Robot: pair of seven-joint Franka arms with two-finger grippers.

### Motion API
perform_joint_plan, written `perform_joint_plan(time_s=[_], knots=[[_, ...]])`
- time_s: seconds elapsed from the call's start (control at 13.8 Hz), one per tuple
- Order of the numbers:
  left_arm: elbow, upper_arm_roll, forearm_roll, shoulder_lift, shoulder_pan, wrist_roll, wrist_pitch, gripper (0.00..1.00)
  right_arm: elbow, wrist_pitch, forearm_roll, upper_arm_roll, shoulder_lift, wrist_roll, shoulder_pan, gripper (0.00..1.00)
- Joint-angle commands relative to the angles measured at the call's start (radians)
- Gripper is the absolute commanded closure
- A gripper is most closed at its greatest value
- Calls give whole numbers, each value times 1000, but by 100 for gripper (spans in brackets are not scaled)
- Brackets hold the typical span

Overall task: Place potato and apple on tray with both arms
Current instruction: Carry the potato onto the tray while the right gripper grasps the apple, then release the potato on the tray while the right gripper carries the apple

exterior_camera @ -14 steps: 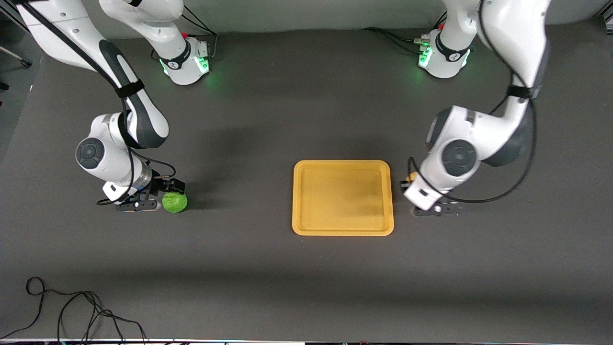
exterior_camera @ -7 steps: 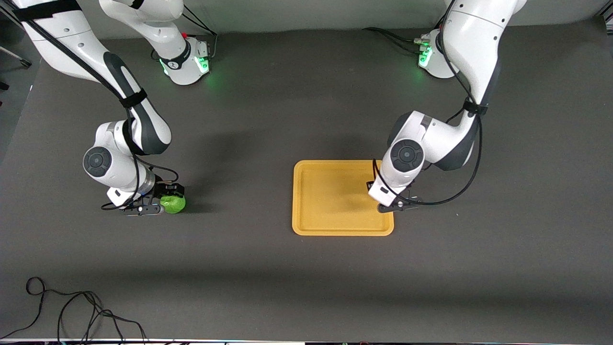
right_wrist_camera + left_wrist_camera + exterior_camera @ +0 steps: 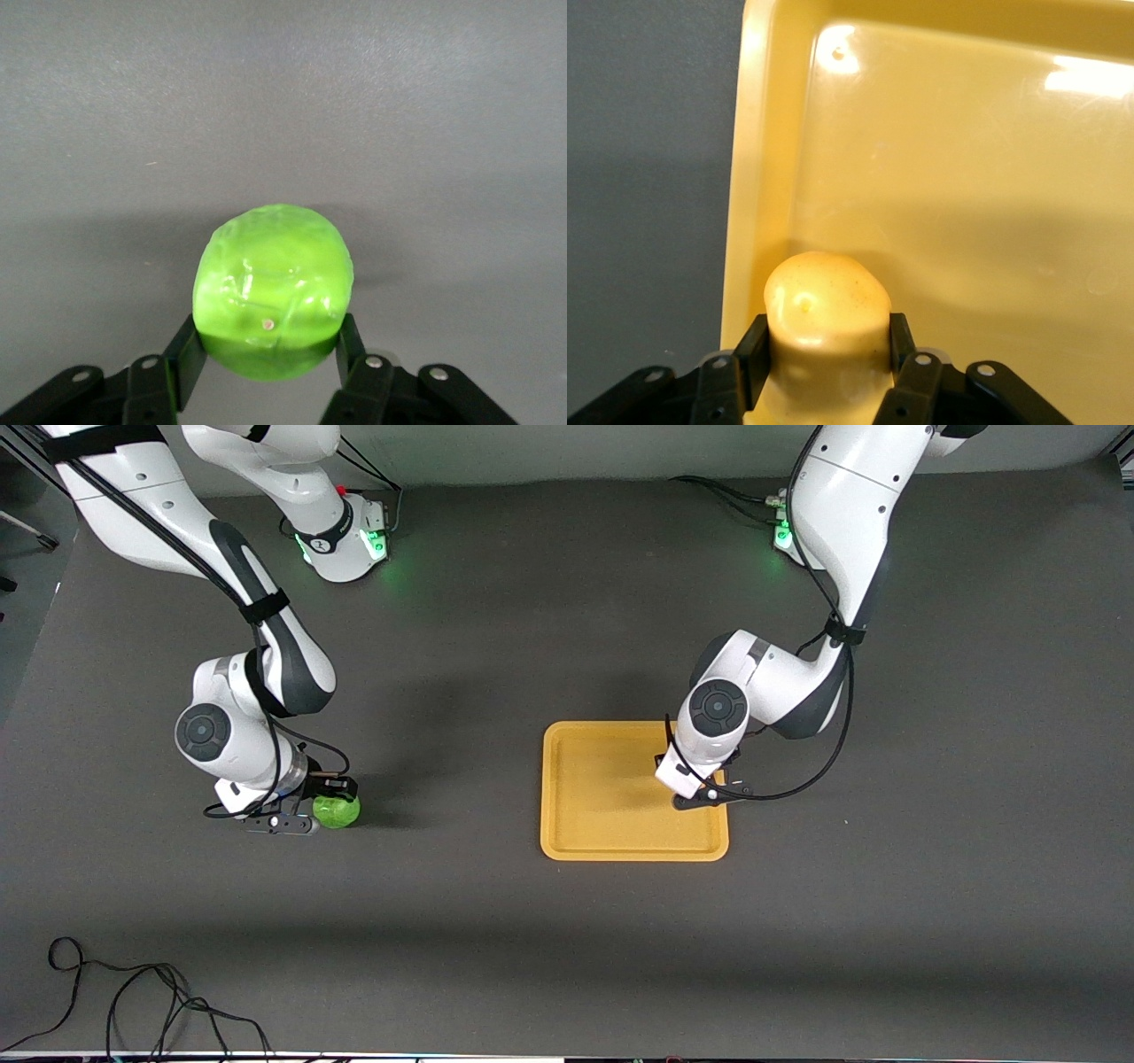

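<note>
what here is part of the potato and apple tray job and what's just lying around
Part of the job:
potato, held by the left gripper over the tray
apple, held by the right gripper over bare table toward the right arm's end

Lying about:
loose black cable at the table's near edge

Tray floor bare across most of its area; only left gripper with potato occupies its 3 o'clock rim. Open table between tray and apple, nothing standing in that lane. Right gripper clamps apple at tray's 9 o'clock. Loose cable lies at table's 7 o'clock corner.
</note>
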Motion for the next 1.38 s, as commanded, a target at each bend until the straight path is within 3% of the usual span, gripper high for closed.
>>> perform_joint_plan(time_s=[0.0, 0.22, 0.44, 0.58, 0.8, 1.02, 1.16, 1.31], knots=[[18, 10, 1, 0, -6, -17, -2, 0, 154, -221, -7, -2, -15, 112, 80, 67], [21, 13, 1, -57, 5, -13, -36, 0, 243, -283, 30, -1, -13, 223, 195, 67], [24, 15, 1, -198, 49, 62, -187, 0, 294, -275, 137, -1, 0, 234, 258, 67], [26, 21, 0, -290, 71, 183, -293, 0, 311, -208, 144, -2, 28, 258, 362, 67], [23, 19, 1, -436, 175, 350, -434, 0, 401, -65, 140, -1, 150, 431, 493, 67], [9, 21, 84, -536, 253, 491, -548, 0, 636, -57, 130, -5, 353, 567, 596, 67], [-17, 19, 76, -598, 340, 640, -562, 0, 732, -56, 124, -10, 436, 644, 633, 67], [-52, 19, 58, -648, 402, 728, -550, 0, 747, -56, 90, -10, 460, 654, 654, 67]])
